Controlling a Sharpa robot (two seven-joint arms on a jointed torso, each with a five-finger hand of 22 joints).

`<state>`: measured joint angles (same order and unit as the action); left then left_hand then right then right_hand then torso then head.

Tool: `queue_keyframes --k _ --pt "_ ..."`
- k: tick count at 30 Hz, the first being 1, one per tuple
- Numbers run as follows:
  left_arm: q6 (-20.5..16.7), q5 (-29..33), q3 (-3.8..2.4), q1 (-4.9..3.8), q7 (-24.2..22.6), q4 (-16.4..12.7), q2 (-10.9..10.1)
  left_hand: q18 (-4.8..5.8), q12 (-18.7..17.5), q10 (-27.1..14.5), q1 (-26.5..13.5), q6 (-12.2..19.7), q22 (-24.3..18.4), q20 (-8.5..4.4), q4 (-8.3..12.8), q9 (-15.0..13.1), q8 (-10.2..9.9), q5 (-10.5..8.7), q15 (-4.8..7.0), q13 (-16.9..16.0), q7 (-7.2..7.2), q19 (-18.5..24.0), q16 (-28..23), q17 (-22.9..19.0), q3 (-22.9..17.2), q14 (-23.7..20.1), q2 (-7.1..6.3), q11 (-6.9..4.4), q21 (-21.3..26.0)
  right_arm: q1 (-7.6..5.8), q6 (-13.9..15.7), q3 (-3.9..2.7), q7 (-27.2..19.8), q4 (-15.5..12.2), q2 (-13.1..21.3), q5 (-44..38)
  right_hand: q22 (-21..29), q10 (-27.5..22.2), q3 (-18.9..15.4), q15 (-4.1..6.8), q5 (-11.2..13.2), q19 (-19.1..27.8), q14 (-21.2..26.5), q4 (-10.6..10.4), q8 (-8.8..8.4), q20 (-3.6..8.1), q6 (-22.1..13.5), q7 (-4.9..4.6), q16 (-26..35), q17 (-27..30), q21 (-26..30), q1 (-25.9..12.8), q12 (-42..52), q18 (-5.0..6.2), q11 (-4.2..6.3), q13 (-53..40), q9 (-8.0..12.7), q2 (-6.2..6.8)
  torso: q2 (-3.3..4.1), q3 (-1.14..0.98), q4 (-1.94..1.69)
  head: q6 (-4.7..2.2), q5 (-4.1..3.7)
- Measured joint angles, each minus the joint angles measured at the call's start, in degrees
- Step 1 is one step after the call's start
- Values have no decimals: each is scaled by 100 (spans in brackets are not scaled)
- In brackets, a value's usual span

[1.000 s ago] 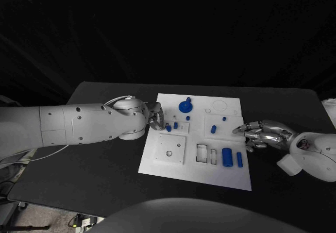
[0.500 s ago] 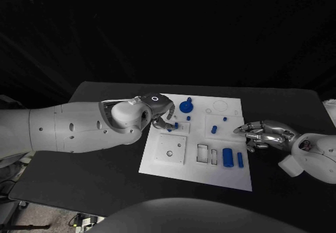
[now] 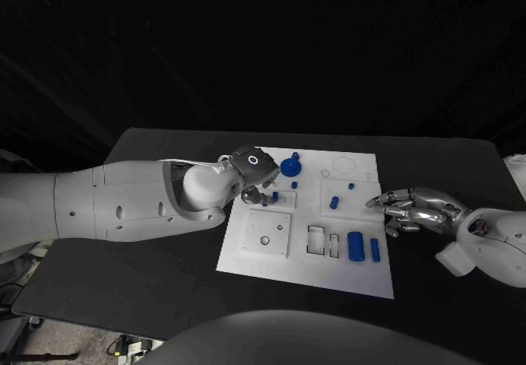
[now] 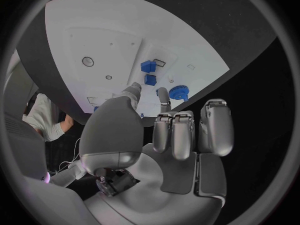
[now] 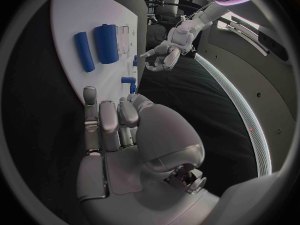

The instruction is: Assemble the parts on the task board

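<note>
Two arms are working over your black worktop (image 3: 164, 266), largest to smallest from there. The white task board (image 3: 362, 277) is lying between both sets of fingers. Your left hand (image 3: 250, 169) is hovering at the board's edge, its fingers (image 4: 164, 96) apart and holding nothing, with small blue parts (image 4: 149, 66) just beyond the fingertips. Your right hand (image 3: 414, 211) is held still above the table beside the board, fingers (image 5: 90, 102) loosely curled and empty, two blue cylinders (image 5: 106, 42) lying just ahead of them.
</note>
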<state>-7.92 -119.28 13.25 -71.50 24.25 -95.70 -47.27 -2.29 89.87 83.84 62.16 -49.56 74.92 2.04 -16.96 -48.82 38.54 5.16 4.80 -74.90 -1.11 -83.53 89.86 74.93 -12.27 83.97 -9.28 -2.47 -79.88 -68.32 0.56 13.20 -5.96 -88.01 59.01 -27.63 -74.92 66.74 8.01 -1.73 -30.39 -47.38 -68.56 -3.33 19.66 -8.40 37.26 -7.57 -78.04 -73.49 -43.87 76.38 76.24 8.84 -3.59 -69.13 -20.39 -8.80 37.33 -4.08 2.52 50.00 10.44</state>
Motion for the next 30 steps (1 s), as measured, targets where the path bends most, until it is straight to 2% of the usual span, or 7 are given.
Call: queue_keyframes --k 8,11,18,20,30 --pt "230 -109 2 83 40 7 2 1 0 0 -135 0 0 0 4 -105 85 34 0 0 0 0 0 -1 -8 0 -15 0 0 0 1 0 -3 11 0 0 0 0 16 0 0 0 0 16 0 0 0 0 0 0 0 -23 0 0 0 1 0 23 -5 0 -4 0 -7" --pt "280 -116 1 95 54 16 -18 0 0 0 -135 44 0 -22 5 -121 85 83 0 0 2 -21 0 -1 -205 0 -15 0 0 2 1 0 -3 15 -1 0 0 0 16 0 0 0 0 16 0 0 0 0 0 1 0 -23 0 0 0 1 0 23 -5 0 -4 0 9" --pt "315 -117 0 157 78 99 9 0 0 0 -135 96 0 -22 7 -124 3 67 0 0 12 -21 0 -1 -644 0 -15 0 0 3 1 0 -3 30 -20 0 1 0 16 0 0 0 0 16 0 0 0 0 0 1 1 -23 0 0 0 1 0 23 -3 -1 -4 0 21" --pt "313 -117 0 174 81 127 33 0 0 0 -135 117 -1 -22 11 -119 -42 121 0 0 -9 -21 0 -1 -735 0 -15 0 0 3 0 0 -2 31 -23 0 1 0 16 0 0 0 0 16 0 0 0 0 0 1 1 -23 0 0 0 1 -1 23 -2 -1 -4 0 21" --pt "302 -119 0 199 96 257 88 0 0 0 -135 137 -1 -22 15 -100 -73 160 0 0 11 -21 0 -2 -823 0 -15 0 0 4 -1 0 -1 34 -16 0 1 1 63 0 0 0 0 16 0 0 0 0 0 2 4 -22 0 0 0 6 -1 23 -1 -1 -1 0 17"
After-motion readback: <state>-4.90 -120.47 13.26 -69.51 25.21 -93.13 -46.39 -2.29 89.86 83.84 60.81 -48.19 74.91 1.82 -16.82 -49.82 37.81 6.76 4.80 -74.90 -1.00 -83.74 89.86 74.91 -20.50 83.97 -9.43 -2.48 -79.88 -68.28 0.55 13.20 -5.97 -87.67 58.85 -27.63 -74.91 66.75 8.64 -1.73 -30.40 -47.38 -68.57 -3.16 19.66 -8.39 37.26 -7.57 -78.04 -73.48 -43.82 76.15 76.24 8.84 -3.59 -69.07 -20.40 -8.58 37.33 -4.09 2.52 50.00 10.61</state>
